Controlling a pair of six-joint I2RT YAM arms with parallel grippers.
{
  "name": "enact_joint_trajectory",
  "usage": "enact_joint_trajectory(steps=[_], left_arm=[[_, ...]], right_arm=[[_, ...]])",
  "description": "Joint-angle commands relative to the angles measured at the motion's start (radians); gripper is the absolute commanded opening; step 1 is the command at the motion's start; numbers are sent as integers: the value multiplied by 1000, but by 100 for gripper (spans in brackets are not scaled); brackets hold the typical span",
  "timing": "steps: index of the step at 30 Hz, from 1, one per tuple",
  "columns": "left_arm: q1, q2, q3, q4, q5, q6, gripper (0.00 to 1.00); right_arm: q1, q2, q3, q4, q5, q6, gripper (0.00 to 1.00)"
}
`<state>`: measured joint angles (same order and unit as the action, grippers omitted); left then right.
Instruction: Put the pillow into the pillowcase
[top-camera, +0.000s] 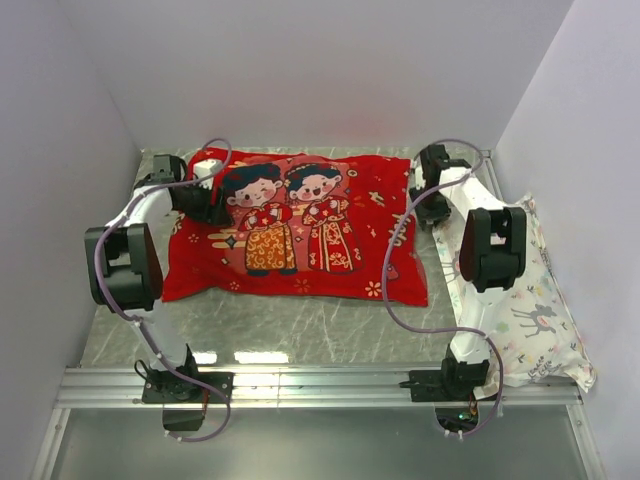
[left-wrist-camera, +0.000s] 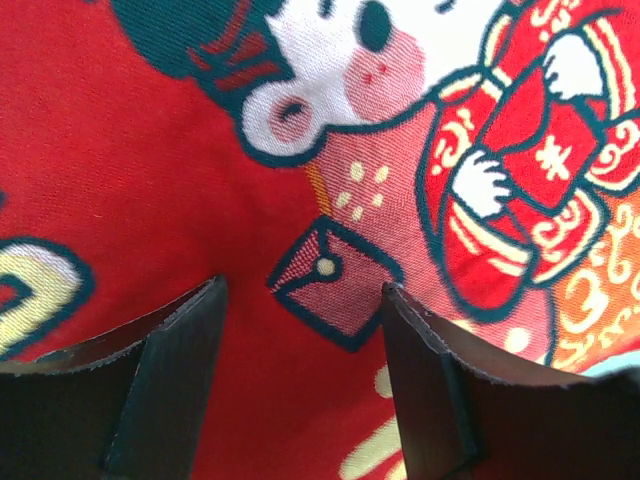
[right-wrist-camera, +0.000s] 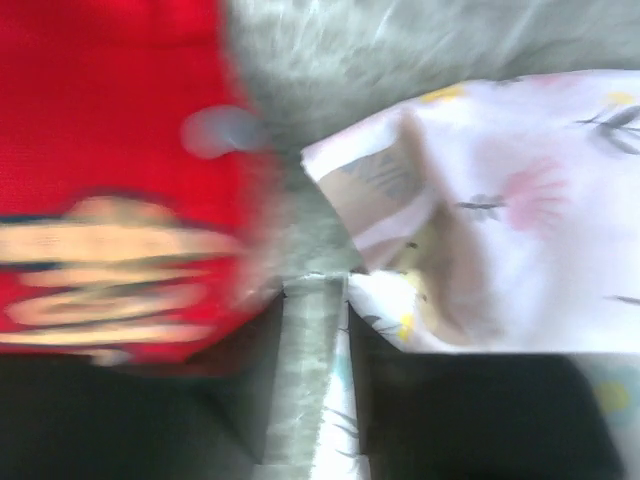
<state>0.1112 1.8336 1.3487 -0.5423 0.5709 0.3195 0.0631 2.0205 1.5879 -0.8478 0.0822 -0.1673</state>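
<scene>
The red pillowcase (top-camera: 380, 215) lies flat on the table with the bride-and-groom print facing up. My left gripper (top-camera: 213, 208) hovers over its far left part, jaws open and empty, close above the print (left-wrist-camera: 330, 280) in the left wrist view (left-wrist-camera: 300, 300). My right gripper (top-camera: 430, 205) is at the case's far right edge. In the blurred right wrist view its jaws (right-wrist-camera: 315, 300) stand a narrow gap apart over bare table, between the red case (right-wrist-camera: 110, 120) and the floral fabric. The white contoured pillow is not in view.
A white floral animal-print pillow (top-camera: 530, 310) lies along the right wall, its corner beside my right gripper (right-wrist-camera: 520, 200). The grey marbled table (top-camera: 300, 325) shows in front of the case. White walls close in left, back and right. A metal rail (top-camera: 320, 385) runs along the near edge.
</scene>
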Motion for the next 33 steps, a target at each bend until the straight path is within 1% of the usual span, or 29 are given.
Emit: enact_joint_trajectory(steps=[1,2,3,4,5,6,7,8,9,10,11,13,15,16,17,18,21,23,24,26,31,33], left_arm=[[54,13,18,-131,-85,82,69],[67,3,38,-151,-16,98,70],[77,-34,46,-172,12,113,71],[79,-55,55,-177,30,121,87],[77,-77,73,-176,46,121,89],[79,-115,84,-167,67,93,90],[77,-128,96,-150,76,73,99],[77,-137,128,-153,89,57,99],[79,-151,153,-147,104,17,99],[79,-158,153,-136,96,-12,99],[79,-166,167,-130,89,-42,99],[87,-180,181,-133,64,-106,99],[108,-183,182,-120,44,-175,99],[116,-183,179,-126,40,-184,99],[123,-181,172,-131,34,-192,99],[142,-180,159,-130,26,-203,99],[160,-197,106,-140,11,-197,99],[159,-232,25,-113,-31,-185,99],[156,-272,-6,-69,-54,-181,99],[150,-299,-71,-42,-118,-169,99],[136,-335,-144,-1,-178,-137,99],[107,-358,-158,11,-219,-125,100]], right_arm=[[6,-45,105,-63,8,-58,57],[7,-67,118,-71,-1,-57,64],[7,-78,150,-74,-50,-51,71],[7,-91,167,-76,-74,-46,72],[6,-112,182,-67,-108,-37,72],[7,-121,217,-65,-142,-23,72],[9,-126,240,-74,-223,-15,73],[10,-134,262,-79,-261,9,73],[12,-144,291,-92,-345,18,74],[11,-144,299,-92,-346,26,75],[14,-166,291,-94,-396,46,76],[12,-201,258,-76,-444,54,78],[10,-282,160,-44,-479,61,82],[10,-348,117,-2,-483,60,84],[10,-380,28,16,-483,58,90],[10,-408,-14,32,-481,55,92],[-2,-500,-184,78,-473,54,93],[-5,-561,-296,119,-469,60,93],[-5,-581,-327,134,-463,63,93],[-5,-626,-397,168,-460,77,94],[-5,-678,-479,205,-461,94,94],[-5,-690,-511,214,-441,95,95]])
